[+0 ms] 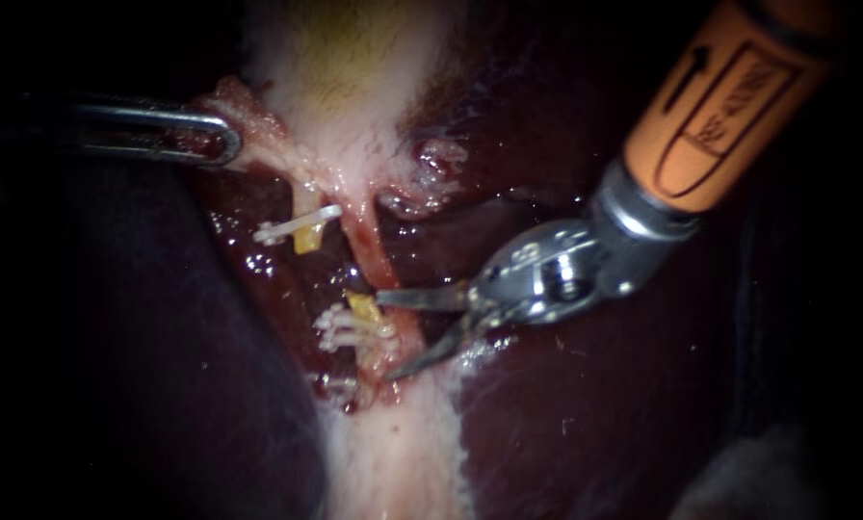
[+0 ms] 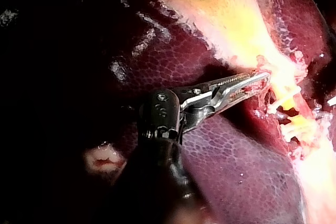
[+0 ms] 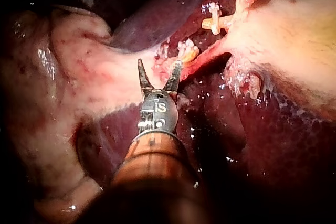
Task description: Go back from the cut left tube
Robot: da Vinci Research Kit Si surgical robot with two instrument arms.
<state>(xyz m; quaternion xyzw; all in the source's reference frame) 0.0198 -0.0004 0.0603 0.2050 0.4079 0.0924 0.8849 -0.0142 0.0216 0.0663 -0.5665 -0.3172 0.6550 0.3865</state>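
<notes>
angling down-left – right instrument (image 1: 385, 335), claw open at clipped tube (image 1: 362, 308) | left instrument (image 1: 227, 144) level, claw gripping tissue (image 1: 258, 130)

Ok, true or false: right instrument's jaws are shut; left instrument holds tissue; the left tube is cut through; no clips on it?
1. Right instrument's jaws are shut: false. The right instrument has its blades apart, holding nothing.
2. Left instrument holds tissue: true. The left instrument is shut on pale tissue.
3. Left tube cut through: true. The left tube shows two separate yellow stumps.
4. No clips: false. White clips sit on both stumps.
</notes>
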